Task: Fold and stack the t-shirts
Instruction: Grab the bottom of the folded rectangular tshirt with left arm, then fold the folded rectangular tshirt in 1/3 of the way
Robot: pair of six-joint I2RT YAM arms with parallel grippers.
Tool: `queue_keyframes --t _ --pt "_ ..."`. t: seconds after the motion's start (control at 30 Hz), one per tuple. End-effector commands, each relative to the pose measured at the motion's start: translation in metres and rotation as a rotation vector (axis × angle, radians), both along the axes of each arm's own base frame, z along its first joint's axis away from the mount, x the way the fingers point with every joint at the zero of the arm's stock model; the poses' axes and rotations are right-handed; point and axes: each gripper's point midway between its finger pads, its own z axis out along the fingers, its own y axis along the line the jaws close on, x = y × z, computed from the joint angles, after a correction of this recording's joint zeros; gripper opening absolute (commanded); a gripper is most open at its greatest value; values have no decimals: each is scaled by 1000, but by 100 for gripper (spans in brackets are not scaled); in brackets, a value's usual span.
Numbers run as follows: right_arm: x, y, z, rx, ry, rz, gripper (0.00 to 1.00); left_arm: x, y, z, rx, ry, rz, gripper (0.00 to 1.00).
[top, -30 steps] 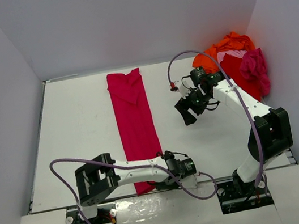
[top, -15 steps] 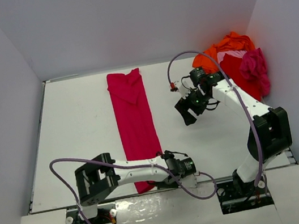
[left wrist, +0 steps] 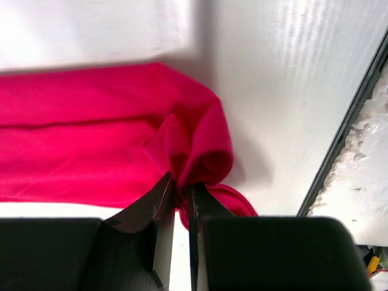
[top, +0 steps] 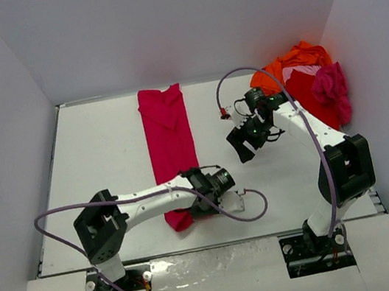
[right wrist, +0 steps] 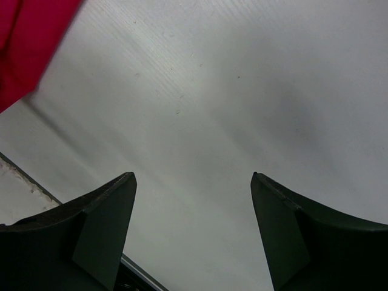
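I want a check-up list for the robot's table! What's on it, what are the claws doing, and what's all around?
Surface: white table, flat and plain.
Job's things: crimson shirt folded into a long strip, near end bunched up; pile of shirts, orange, red, magenta and pale pink, unfolded in the far right corner.
Clutter: nothing seen.
Grippers: left gripper shut on the crimson shirt's near end; right gripper open above the table, holding nothing.
Cables: purple cables loop from each arm.
Surroundings: plain grey walls on three sides.
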Motion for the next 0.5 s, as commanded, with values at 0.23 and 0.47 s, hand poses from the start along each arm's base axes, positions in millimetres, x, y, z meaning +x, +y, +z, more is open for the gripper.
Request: queue_keyframes --t 0.23,0.47 --pt "6 5 5 0 -8 2 74 43 8 102 -137 3 -90 0" --pt "9 9 4 6 -4 16 73 115 26 107 -169 -70 0 0"
